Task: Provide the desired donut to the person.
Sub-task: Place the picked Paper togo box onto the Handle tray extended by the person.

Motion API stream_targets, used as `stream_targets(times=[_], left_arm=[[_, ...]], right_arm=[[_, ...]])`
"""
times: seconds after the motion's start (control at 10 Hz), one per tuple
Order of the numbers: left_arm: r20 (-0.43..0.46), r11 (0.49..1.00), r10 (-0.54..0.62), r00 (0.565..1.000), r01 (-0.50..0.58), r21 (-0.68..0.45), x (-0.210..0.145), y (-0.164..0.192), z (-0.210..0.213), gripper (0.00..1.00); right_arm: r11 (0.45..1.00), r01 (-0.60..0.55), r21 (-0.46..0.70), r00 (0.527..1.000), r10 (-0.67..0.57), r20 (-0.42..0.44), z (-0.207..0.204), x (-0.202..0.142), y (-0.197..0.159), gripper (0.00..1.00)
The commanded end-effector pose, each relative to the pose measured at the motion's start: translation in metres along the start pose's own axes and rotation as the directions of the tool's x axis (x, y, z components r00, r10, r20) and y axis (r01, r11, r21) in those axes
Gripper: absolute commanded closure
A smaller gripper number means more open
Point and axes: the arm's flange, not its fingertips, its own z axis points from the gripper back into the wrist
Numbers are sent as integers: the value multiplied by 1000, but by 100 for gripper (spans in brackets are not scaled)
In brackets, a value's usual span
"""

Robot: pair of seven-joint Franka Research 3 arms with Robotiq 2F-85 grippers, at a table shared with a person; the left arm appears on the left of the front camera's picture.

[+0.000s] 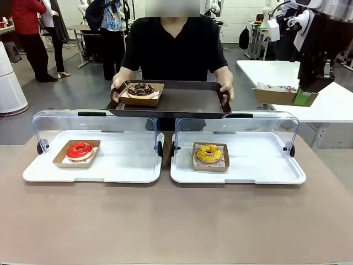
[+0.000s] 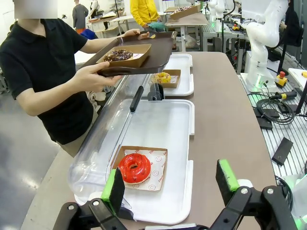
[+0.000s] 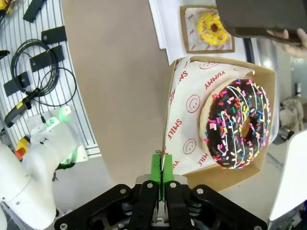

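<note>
The person [image 1: 171,49] in black stands at the far side and holds out a dark tray [image 1: 187,102] with both hands; a chocolate donut [image 1: 141,89] in a card box sits on its left part. My right gripper [image 3: 162,163] is shut on the rim of another card box [image 3: 268,96] that carries a sprinkled chocolate donut [image 3: 238,123]. It hangs high at the far right [image 1: 302,98], beside the person's tray. My left gripper [image 2: 170,184] is open and held high off to the left, well away from the left case and the red donut [image 2: 135,167].
Two white display trays [image 1: 127,165] [image 1: 259,168] with raised clear lids stand side by side. The left one holds the red donut [image 1: 80,150], the right one a yellow donut [image 1: 209,153]. A white table [image 1: 331,105] stands at the back right.
</note>
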Motion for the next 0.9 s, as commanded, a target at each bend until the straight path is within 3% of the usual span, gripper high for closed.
stream_targets(times=[0.0, 0.7, 0.8], left_arm=[[-5, 1000, 7, 1000, -7, 10, 2, 0, 1, 0], [-5, 1000, 7, 1000, -7, 10, 2, 0, 1, 0], [-5, 1000, 7, 1000, -7, 10, 2, 0, 1, 0]], right_arm=[[1000, 1, 0, 1000, -1, -8, -4, -1, 4, 100], [1000, -1, 0, 1000, 1, 0, 0, 0, 0, 98], [999, -26, -39, 1000, 26, 2, 17, 25, 2, 98]])
